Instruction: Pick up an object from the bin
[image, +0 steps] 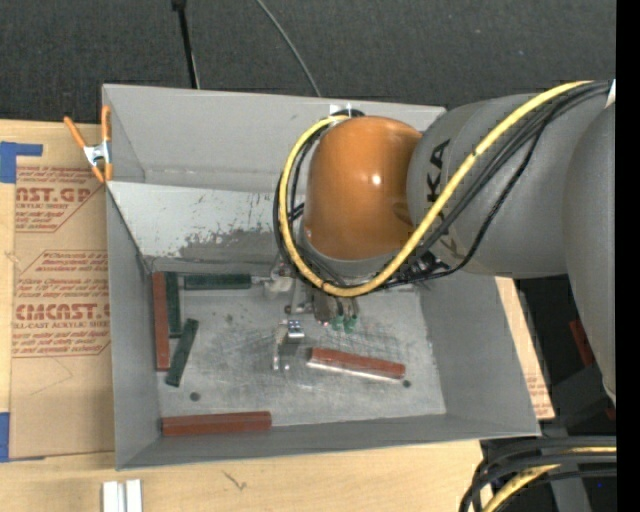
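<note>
My gripper hangs below the arm's orange cover, low over the middle of the bin floor. Just to its right lies a red-brown flat bar, tilted slightly, with a pale shiny strip along its lower edge. The gripper's metal tip is near that bar's left end, and I cannot tell whether they touch. A small green piece shows just under the cover, right of the gripper.
A second red-brown bar lies along the front wall. A third one stands along the left wall beside two dark green sticks. Another dark green stick lies at the back wall. The arm covers the bin's right back part.
</note>
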